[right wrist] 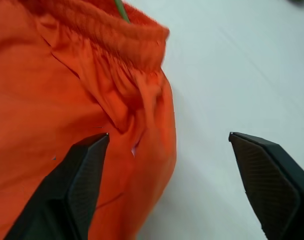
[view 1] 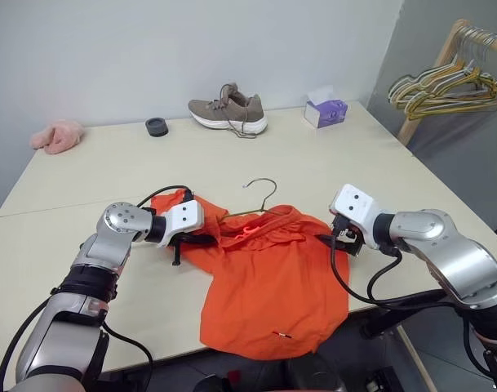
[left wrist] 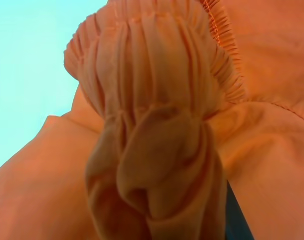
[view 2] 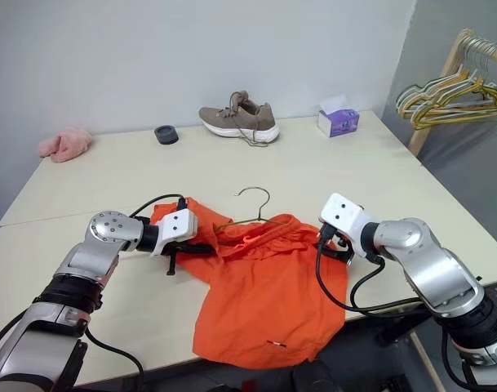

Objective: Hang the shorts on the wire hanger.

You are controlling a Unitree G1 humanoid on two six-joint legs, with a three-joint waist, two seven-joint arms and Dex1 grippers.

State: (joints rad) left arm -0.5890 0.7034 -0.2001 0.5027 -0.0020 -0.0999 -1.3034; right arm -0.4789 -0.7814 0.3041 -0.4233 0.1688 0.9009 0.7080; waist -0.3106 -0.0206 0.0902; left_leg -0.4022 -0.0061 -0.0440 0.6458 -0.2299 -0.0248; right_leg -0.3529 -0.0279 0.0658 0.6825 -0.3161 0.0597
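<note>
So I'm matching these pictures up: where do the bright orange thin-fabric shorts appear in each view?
Left eye: bright orange thin-fabric shorts, lower centre, on the table.
Right eye: lower centre.
Left wrist: bunched waistband up close.
Right wrist: the picture's left half, beside the open right gripper.
Shared landmark: the gathered waistband.

Even, soft room light over the table [view 1: 256,163]; shadows faint and short (barely a smudge under the shoe [view 1: 229,110]); no glare; left wrist view blurred, the shorts [left wrist: 156,125] pressed close and out of focus.
</note>
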